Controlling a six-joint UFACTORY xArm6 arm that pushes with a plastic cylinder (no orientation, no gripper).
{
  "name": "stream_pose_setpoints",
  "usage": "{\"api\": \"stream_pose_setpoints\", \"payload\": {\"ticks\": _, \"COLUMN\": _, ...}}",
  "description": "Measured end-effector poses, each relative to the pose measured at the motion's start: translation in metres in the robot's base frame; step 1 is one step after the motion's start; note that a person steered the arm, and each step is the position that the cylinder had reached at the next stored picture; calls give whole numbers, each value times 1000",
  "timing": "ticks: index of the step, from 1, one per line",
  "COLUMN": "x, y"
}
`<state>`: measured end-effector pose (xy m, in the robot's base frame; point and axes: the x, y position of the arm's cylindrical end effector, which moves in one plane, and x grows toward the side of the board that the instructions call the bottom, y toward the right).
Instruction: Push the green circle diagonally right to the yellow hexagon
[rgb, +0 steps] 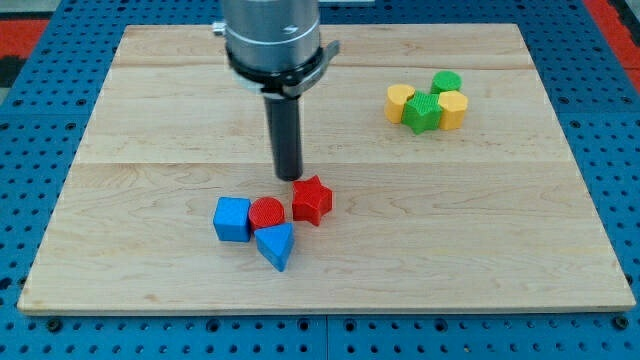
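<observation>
Nearest the camera lies the blue triangle (276, 245), touching the red circle (266, 212) above it. Left of them sits the blue cube (232, 219); right of them, the red star (311, 200). My tip (289, 177) stands just above the star, near the desk (150, 120) middle; it carries no hand. Well apart, at upper right: yellow hexagon (400, 102), green star (422, 112), green circle (446, 82) at the cluster's top, and a yellow block (453, 109).

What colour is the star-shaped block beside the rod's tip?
Red. The star shows clearly in the camera view, just right of and below my tip.
</observation>
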<state>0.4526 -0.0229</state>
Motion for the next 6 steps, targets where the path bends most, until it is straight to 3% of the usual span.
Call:
{"api": "stream_pose_setpoints", "payload": {"ticks": 1, "x": -10, "y": 66}}
{"api": "stream_pose_setpoints", "payload": {"ticks": 2, "x": -13, "y": 73}}
{"api": "stream_pose_setpoints", "payload": {"ticks": 4, "x": -83, "y": 70}}
{"api": "stream_pose_setpoints", "payload": {"ticks": 5, "x": -137, "y": 88}}
{"api": "stream_pose_setpoints", "payload": {"ticks": 6, "x": -145, "y": 180}}
